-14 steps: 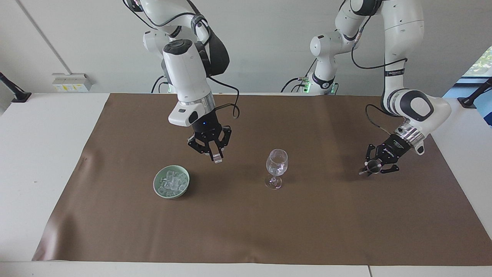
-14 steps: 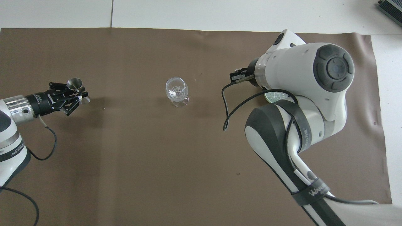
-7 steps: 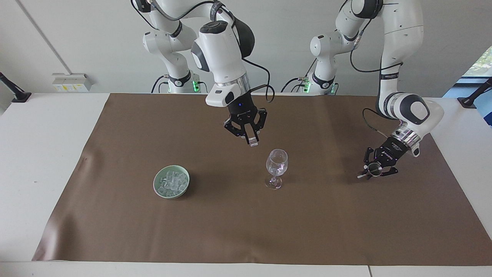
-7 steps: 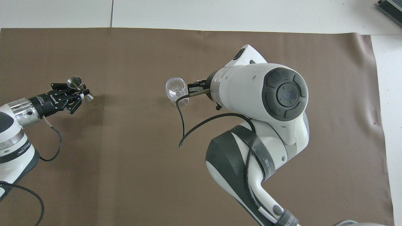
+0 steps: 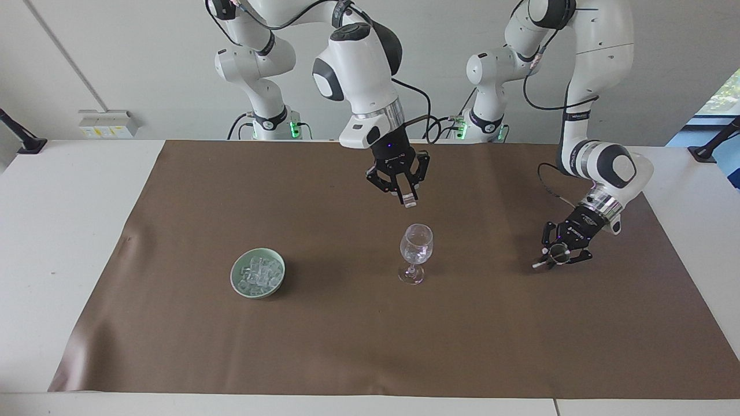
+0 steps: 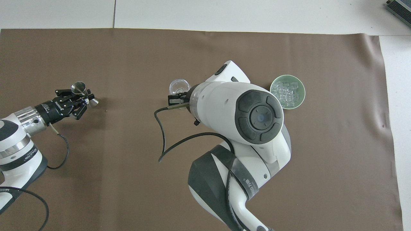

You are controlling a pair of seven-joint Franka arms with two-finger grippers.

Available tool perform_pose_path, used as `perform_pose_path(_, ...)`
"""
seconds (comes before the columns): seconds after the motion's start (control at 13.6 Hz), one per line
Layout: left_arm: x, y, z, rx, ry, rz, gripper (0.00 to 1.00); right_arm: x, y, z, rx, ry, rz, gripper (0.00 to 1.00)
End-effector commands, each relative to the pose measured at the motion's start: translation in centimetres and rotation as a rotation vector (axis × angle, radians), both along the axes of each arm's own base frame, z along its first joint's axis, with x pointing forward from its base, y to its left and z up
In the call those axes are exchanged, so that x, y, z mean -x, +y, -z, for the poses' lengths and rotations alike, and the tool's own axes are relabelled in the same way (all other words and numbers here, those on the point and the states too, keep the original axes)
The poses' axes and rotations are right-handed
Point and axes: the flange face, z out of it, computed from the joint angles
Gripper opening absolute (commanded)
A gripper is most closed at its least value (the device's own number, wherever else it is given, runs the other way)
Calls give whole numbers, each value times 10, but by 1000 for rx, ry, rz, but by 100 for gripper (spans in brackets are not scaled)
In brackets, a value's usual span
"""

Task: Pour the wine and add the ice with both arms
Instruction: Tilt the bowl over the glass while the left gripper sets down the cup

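Brown mat (image 5: 370,346) spread over a white table (image 5: 69,242), seen from across the table and from above.

Near the mat's centre: clear stemmed wine glass (image 5: 416,252), upright. In the overhead view, at about 3 o'clock from the glass, well apart, toward the right arm's end: pale green bowl (image 6: 301,94) heaped with clear ice cubes (image 6: 286,93).

Right gripper (image 5: 407,199) raised above the mat, at about 12 o'clock from the glass in the facing view, not touching it; fingertips clenched on a single small ice cube (image 5: 410,202), pointing down. In the overhead view, the right arm's (image 6: 244,115) bulky white wrist covering most of that gripper, only its black edge showing against the glass.

Left gripper (image 5: 558,253) low over the mat toward the left arm's end, at about 9 o'clock from the glass in the overhead view, well apart. Fingers closed around the waist of a small metal hourglass jigger (image 6: 84,93), held tilted, one cone toward the glass end, the other away. Just clear of the mat, not touching it. No liquid discernible in the jigger.
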Motion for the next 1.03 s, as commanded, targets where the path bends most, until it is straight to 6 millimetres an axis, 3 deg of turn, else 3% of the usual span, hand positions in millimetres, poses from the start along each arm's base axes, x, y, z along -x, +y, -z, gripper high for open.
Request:
perform_pose_path(0.0, 3, -3, 9, -1, -6, -18, 0, -9, 6, 10, -4, -12, 23, 0)
perform_pose_path(0.22, 7, -3, 14, -5, -24, -20, 0, -19, 5, 29, 1, -13, 26, 0)
perform_pose_path(0.51, 6, -4, 14, -5, -26, -16, 3, -37, 14, 36, -19, -21, 33, 0)
perform_pose_path(0.59, 7, -4, 15, -8, -25, -18, 29, -38, 15, 35, -17, -27, 30, 0)
perform_pose_path(0.73, 7, -3, 14, -9, -28, -17, 36, -39, 16, 34, -16, -34, 29, 0)
perform_pose_path(0.81, 7, -3, 14, -11, -29, -18, 54, -39, 16, 34, -16, -34, 31, 0)
perform_pose_path(0.95, 7, -3, 14, -12, -27, -20, 100, -39, 17, 36, -17, -29, 33, 0)
